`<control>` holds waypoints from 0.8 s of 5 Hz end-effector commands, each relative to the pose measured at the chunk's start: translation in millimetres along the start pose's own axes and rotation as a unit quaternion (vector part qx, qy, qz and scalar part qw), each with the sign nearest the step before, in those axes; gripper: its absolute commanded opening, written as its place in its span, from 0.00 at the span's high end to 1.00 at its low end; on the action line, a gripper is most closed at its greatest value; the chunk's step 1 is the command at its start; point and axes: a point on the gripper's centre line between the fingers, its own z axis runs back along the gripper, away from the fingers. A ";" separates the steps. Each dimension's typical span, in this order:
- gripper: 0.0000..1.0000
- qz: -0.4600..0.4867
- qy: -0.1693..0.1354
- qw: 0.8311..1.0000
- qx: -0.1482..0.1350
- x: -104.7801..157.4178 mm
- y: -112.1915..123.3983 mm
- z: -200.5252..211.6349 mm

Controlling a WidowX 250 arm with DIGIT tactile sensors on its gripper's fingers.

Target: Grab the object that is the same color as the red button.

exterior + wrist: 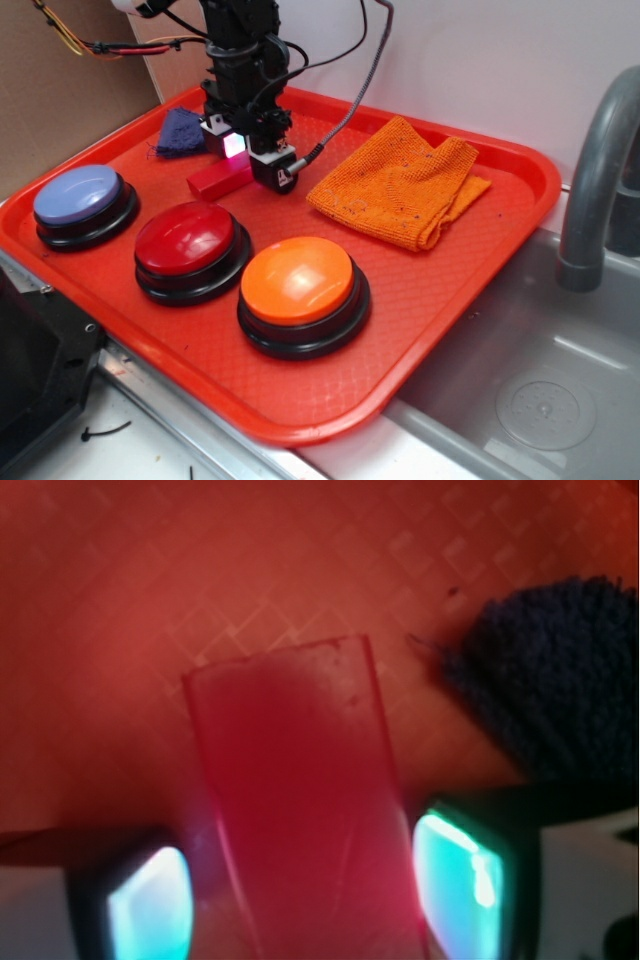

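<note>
We see the gripper (237, 150) low over the far left part of the red tray (480, 290), near the upper left of the exterior frame, with the red block (215, 180) lying on the tray and running out toward the lower left from under it. In the wrist view the block (300, 790) fills the centre and passes between the two fingers, one pad (150, 900) at the lower left and the other at the lower right; both pads glow cyan-white. The jaws stand spread on either side of the block, close to its long faces; we cannot tell whether either pad touches it. The blue cloth scrap (180, 132) lies just beside the gripper toward the left edge of the exterior frame, and shows in the wrist view (560, 695) at the upper right, near the block's far end but apart from it. Three domed buttons sit in a row along the near side of the tray: the lavender button (85, 203) at left, the red button (190, 247) in the middle, the orange button (302, 293) to its right. An orange cloth (400, 185) lies folded right of the gripper. A grey sink (530, 390) with a pipe (595, 170) occupies the lower right.
</note>
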 end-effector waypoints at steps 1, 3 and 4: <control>1.00 0.039 -0.006 0.999 0.001 -7.7 11.2 0.3; 1.00 0.102 -0.021 0.994 0.013 -6.4 11.9 43.6; 1.00 0.081 -0.044 0.996 -0.015 -6.2 4.1 85.5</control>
